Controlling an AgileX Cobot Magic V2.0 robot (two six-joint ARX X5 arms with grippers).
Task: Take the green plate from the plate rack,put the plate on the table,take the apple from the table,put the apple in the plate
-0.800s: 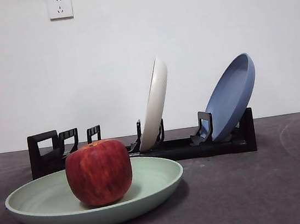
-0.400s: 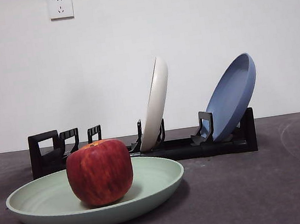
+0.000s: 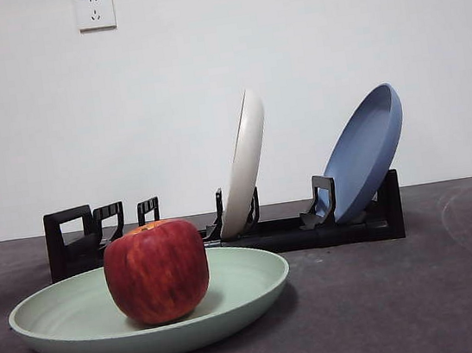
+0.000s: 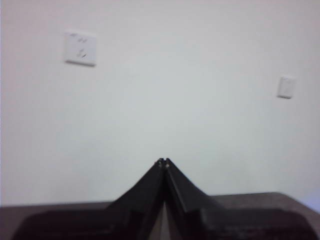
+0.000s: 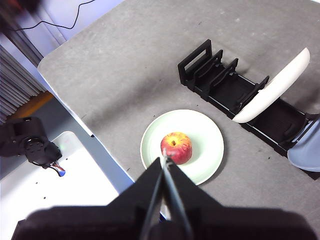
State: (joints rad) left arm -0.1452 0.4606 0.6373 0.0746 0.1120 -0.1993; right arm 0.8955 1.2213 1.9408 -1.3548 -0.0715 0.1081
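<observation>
On the table: a dark grey, matte, mottled table (image 3: 425,291) carries everything; the front view shows it level, the right wrist view from high above.
Green plate: the large, round, pale mint green plate (image 3: 243,293) with a raised rim lies flat on the table, in front of the rack and apart from it.
Apple: the large red streaked apple (image 3: 156,271) with an orange-yellow top sits inside the green plate, near its middle; only the right wrist view (image 5: 176,148) shows its stem end from above.
Plate rack: the long, low black plastic plate rack (image 3: 295,231) holds a cream-white plate (image 3: 244,165) and a blue plate (image 3: 363,153), both leaning in their slots; its slots by the boxy end handle stand bare.
Left gripper: the left gripper (image 4: 163,162) shows only in its own wrist view, jaws pressed together on nothing, facing a white wall (image 4: 200,100) with a socket (image 4: 80,48).
Right gripper: the right gripper (image 5: 164,160) hangs high over the apple, jaws closed tip to tip, gripping nothing.
</observation>
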